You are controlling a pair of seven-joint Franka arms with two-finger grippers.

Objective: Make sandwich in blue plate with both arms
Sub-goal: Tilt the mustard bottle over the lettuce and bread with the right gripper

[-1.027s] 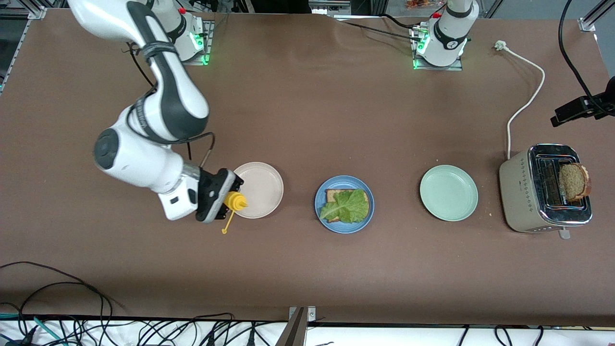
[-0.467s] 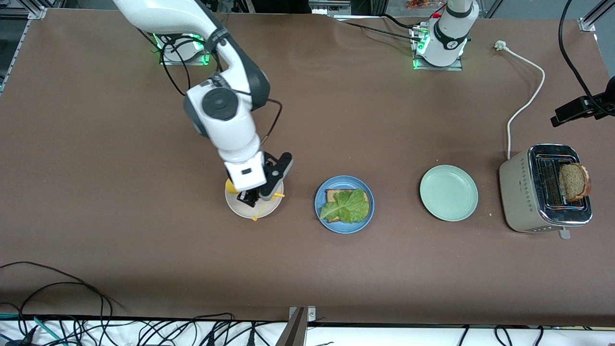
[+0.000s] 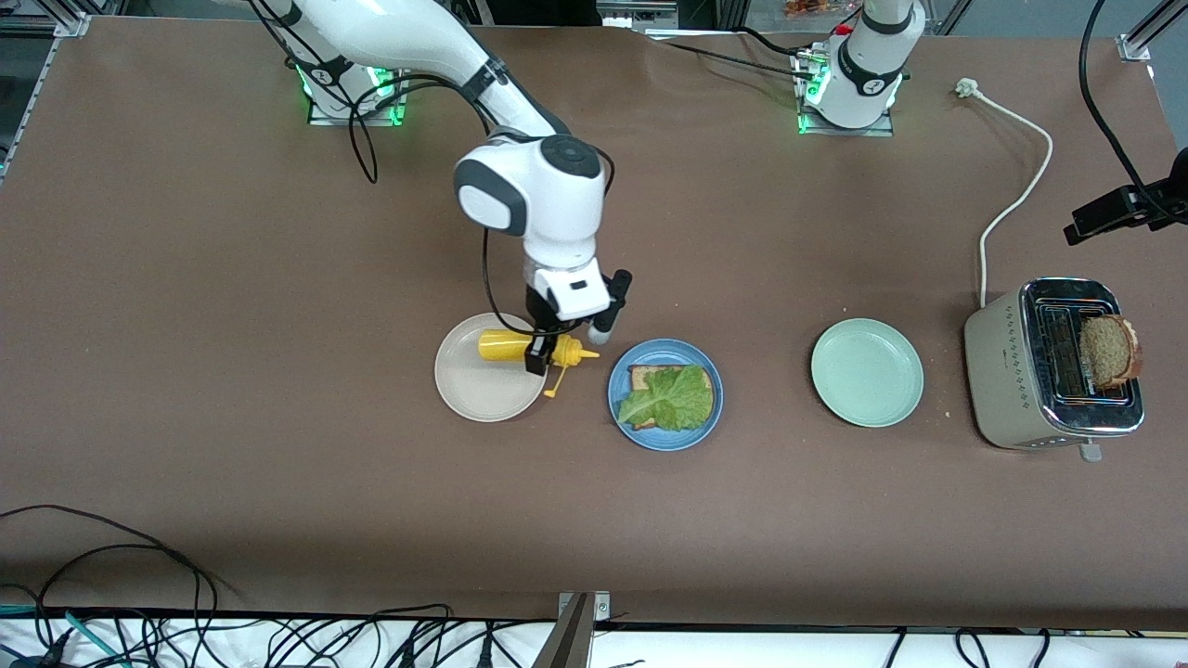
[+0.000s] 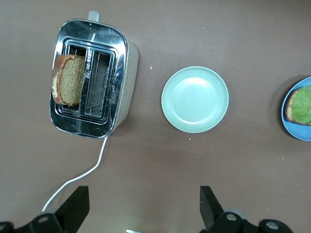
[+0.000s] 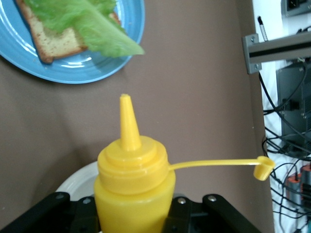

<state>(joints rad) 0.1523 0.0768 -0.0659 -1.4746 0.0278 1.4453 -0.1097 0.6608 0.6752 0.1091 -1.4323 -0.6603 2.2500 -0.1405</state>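
The blue plate [image 3: 666, 438] holds one bread slice [image 3: 642, 377] under a green lettuce leaf [image 3: 670, 397]. A second bread slice [image 3: 1109, 351] stands in the toaster [image 3: 1021, 371]. My right gripper [image 3: 543, 353] is shut on a yellow squeeze bottle [image 3: 506, 346], held level over the cream plate's [image 3: 473, 390] rim. The bottle's nozzle [image 5: 127, 121] points at the blue plate [image 5: 73, 70], and its cap [image 5: 262, 170] dangles open on a strap. My left gripper [image 4: 143, 213] waits open and empty high above the table, looking down on the toaster [image 4: 92, 77] and its slice [image 4: 68, 80].
A bare mint-green plate [image 3: 867, 372] sits between the blue plate and the toaster. The toaster's white cord [image 3: 1012, 195] runs toward the left arm's base. My black left gripper [image 3: 1123, 209] juts in over that end of the table. Cables [image 3: 139, 594] trail along the table edge nearest the front camera.
My right arm has carried the yellow bottle across the cream plate toward the blue plate and turned it level, nozzle toward the lettuce. The left arm has not moved.
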